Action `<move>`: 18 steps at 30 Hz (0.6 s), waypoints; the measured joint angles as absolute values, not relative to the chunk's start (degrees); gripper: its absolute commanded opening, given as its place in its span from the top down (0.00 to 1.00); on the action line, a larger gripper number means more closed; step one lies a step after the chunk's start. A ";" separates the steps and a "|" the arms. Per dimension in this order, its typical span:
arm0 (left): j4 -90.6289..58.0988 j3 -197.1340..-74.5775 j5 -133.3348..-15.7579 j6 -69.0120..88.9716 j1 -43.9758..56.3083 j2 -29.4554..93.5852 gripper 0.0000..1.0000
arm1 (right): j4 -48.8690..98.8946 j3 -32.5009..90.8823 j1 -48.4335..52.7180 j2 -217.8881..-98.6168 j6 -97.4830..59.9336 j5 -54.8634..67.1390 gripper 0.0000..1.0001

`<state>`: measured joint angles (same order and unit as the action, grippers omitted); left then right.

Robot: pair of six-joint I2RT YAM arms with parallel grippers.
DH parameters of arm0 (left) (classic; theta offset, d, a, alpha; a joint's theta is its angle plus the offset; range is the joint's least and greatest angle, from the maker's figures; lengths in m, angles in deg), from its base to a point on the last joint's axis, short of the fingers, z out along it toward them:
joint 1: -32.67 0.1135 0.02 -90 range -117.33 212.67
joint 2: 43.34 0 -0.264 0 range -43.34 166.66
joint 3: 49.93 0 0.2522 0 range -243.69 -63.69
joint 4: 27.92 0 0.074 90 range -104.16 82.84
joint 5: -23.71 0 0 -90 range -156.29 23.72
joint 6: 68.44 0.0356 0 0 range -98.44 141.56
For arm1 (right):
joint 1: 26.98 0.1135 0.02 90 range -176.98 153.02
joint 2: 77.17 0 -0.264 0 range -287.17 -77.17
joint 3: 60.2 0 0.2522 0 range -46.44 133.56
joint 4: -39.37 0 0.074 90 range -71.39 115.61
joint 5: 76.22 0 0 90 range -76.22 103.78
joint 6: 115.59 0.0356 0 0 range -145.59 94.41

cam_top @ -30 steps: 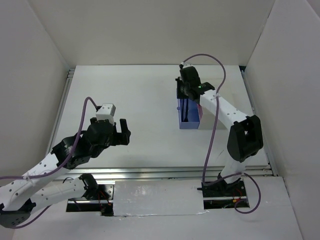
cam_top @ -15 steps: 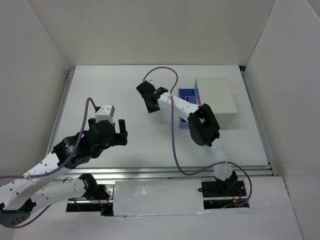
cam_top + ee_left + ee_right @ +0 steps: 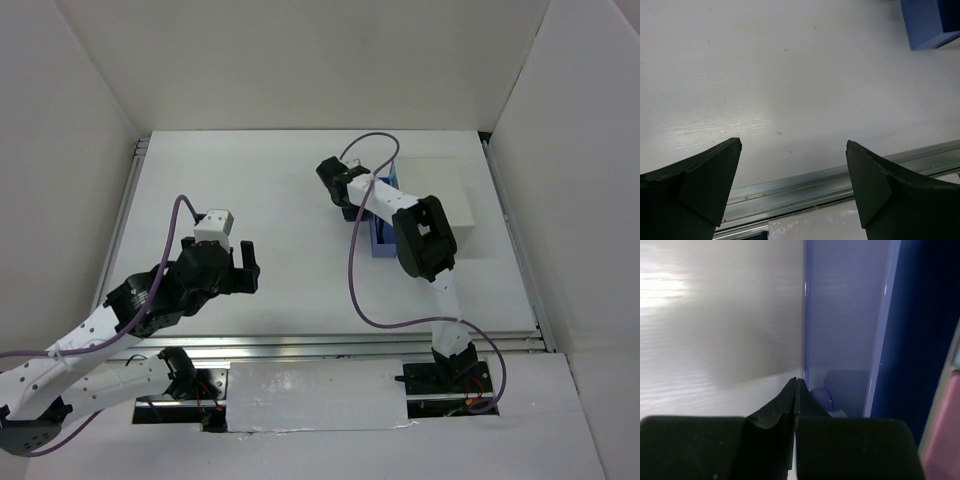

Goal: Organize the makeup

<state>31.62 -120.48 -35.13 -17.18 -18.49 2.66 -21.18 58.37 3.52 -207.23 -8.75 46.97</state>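
Some slim, dark makeup shows in the blue drawer. The right arm hides most of the blue drawer (image 3: 380, 244) from above. My right gripper (image 3: 342, 195) is shut with nothing in it. In the right wrist view its tips (image 3: 796, 382) sit just left of the drawer's round blue knob (image 3: 821, 397), low against the drawer's pale blue front (image 3: 845, 315). My left gripper (image 3: 243, 265) hangs open over bare table at the near left. Its fingers (image 3: 700, 180) are spread wide around nothing.
A white box (image 3: 445, 190) stands at the back right, with the blue drawer along its left side and a pink part (image 3: 945, 440) beside that. The left wrist view catches the drawer's corner (image 3: 930, 22) and the metal rail (image 3: 840, 182) at the table's near edge. White walls enclose the table.
My right gripper left the drawer's far end, swung left over the table, and has come back beside the drawer, its jaws now fully shut. The left arm has barely moved.
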 measured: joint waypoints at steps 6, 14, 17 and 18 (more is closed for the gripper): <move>31.14 -120.39 -36.29 -16.09 -18.49 2.66 0.01 | -21.24 54.92 -0.37 -204.22 -9.21 47.80 1.00; 30.87 -120.31 -36.64 -15.98 -18.49 2.70 0.00 | -21.29 53.87 -2.54 -199.06 -10.54 49.81 1.00; 30.81 -120.31 -36.64 -15.96 -18.49 2.70 0.01 | -21.22 53.17 -2.89 -198.58 -10.72 50.05 1.00; 30.81 -120.31 -36.64 -15.98 -18.49 2.70 0.01 | -21.11 52.95 -2.89 -198.58 -10.82 50.05 1.00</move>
<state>30.81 -120.31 -36.64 -15.98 -18.49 2.70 -21.11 52.95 -2.89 -198.58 -10.82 50.05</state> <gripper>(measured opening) 0.994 0.006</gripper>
